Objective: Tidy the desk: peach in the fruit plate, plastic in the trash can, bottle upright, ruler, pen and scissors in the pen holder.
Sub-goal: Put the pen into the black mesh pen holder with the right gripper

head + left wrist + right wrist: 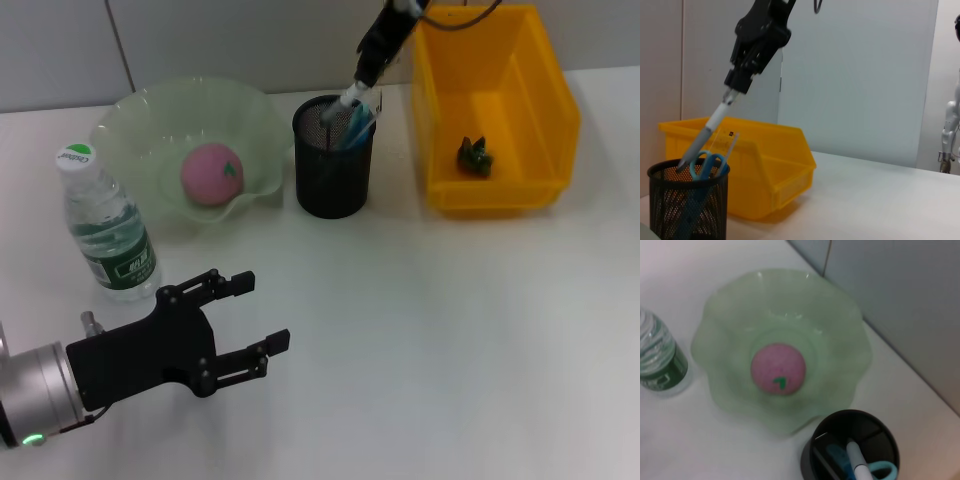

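The right gripper [366,72] grips the pen [349,100], tip already in the pen holder [332,160], so letting go comes next; the left gripper [245,315] rests spread open near the bottle [105,230].

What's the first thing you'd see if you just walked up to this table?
Probably the big yellow bin at the far right, with a small dark scrap in it. Next, the pink peach sitting in the green plate at the far left, and the right gripper lowering a pen into the black mesh holder between them. Closer in, the bottle stands upright beside the open left gripper.
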`<state>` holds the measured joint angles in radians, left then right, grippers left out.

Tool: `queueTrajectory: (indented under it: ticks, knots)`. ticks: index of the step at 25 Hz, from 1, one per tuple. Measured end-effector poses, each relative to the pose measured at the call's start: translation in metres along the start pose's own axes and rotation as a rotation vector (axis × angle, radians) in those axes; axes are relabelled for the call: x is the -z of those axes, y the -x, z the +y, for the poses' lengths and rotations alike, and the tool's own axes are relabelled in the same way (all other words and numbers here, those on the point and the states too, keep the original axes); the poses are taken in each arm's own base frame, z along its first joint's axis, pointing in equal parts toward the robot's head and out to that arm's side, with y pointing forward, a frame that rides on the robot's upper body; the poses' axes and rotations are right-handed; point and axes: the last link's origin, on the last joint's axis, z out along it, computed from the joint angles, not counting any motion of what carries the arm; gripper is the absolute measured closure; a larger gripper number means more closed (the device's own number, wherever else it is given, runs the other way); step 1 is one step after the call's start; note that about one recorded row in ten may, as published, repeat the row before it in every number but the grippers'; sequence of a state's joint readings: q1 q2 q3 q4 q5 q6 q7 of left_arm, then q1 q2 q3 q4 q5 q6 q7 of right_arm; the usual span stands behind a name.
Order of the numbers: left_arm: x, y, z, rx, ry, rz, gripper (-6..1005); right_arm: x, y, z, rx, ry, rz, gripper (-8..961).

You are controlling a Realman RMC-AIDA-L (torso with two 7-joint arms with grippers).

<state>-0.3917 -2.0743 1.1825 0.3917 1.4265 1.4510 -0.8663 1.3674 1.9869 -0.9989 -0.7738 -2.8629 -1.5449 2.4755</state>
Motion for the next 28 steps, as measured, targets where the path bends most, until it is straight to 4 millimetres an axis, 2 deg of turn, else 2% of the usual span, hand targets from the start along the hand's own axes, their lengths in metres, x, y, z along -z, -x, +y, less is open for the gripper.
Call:
queueTrajectory:
  ticks: [1, 6, 24, 28]
  knots:
    - [0.000, 0.000, 0.000, 0.000, 0.000, -0.001, 204, -0.008, 0.002, 0.002, 0.005, -0.011, 0.015, 808]
    - [0.001, 0.002, 0.002, 0.003, 0.001, -0.004, 204, -0.019, 0.005, 0.007, 0.001, -0.022, 0.027, 807]
    - [0.002, 0.002, 0.003, 0.005, 0.006, -0.002, 204, -0.031, 0.004, 0.008, -0.041, -0.069, 0.037, 803]
    - [0.003, 0.002, 0.003, 0.007, 0.005, -0.001, 204, -0.031, 0.005, 0.012, -0.034, -0.073, 0.008, 656]
